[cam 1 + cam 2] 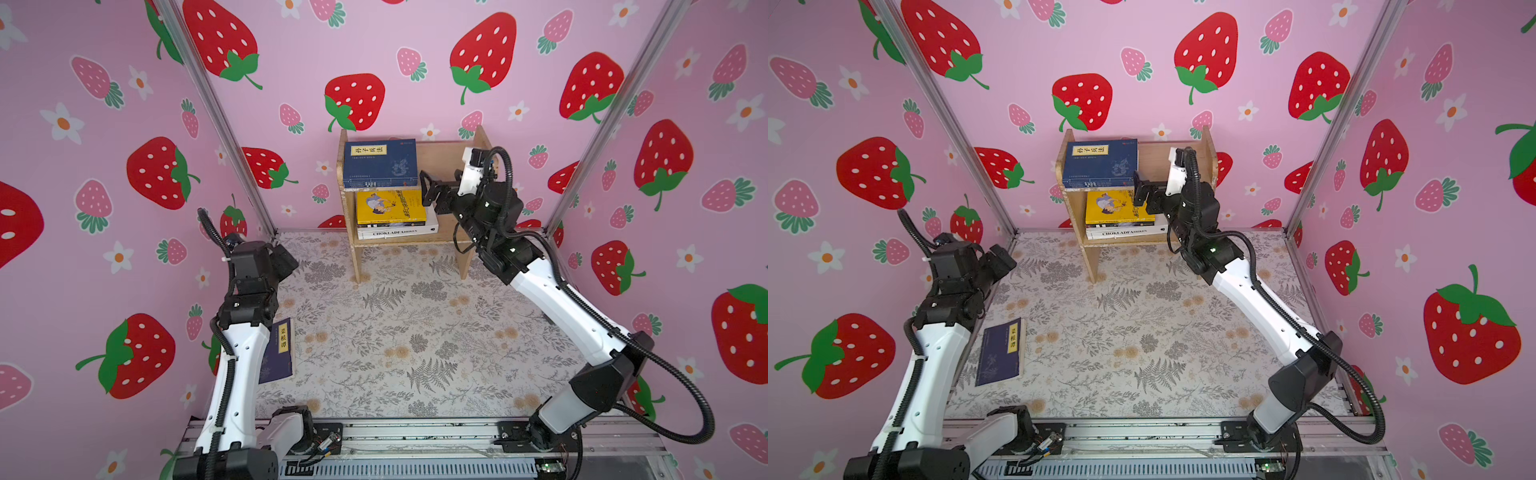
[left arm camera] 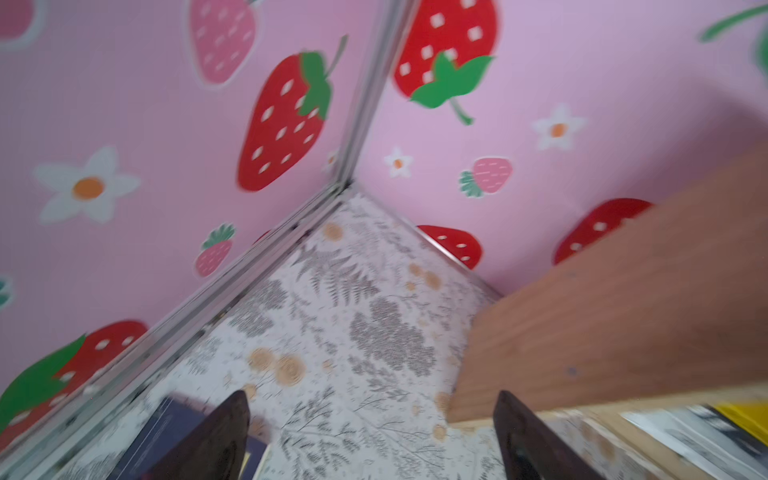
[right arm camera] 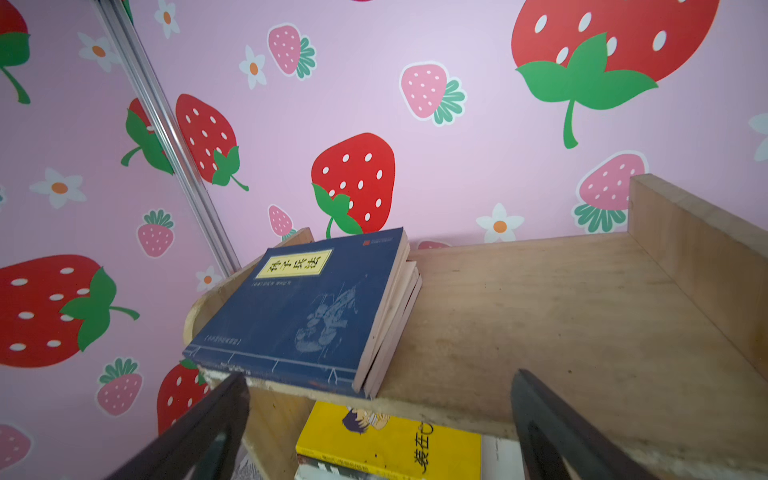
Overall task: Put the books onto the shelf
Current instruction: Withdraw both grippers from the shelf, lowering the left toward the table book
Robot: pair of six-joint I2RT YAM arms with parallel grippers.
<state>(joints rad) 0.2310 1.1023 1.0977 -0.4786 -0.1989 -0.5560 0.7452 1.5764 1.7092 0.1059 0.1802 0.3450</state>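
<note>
Books lie flat in two stacks on the shelf (image 1: 440,160) rather than upright, which we judge suits arms that slide them in from the front. On the upper tier the navy book with the yellow title label (image 1: 380,163) tops a short stack pushed against the left side panel. The right wrist view shows page edges of at least one more book beneath it, and bare board beside it. On the lower tier the yellow cartoon-cover book (image 1: 390,206) rests above the white Chokladfabriken (image 1: 397,233), with what looks like a thin dark book between them. One more navy book (image 1: 1000,352) lies flat on the bench (image 1: 395,332), near the front left and just beside the left arm (image 1: 237,361). We judge the task done but for that one.

The right jaws hang in front of the upper tier's edge, just right of the navy stack. They are spread wide with nothing between them, near the stack but, as far as we can tell, not touching it.

The left jaws are raised toward the back left corner, beyond the book on the bench, and are likewise spread and empty, though their wrist view is blurred. We judge that this arm is the better placed to fetch the last book. A thin book lying flat offers little edge to pinch.
</note>
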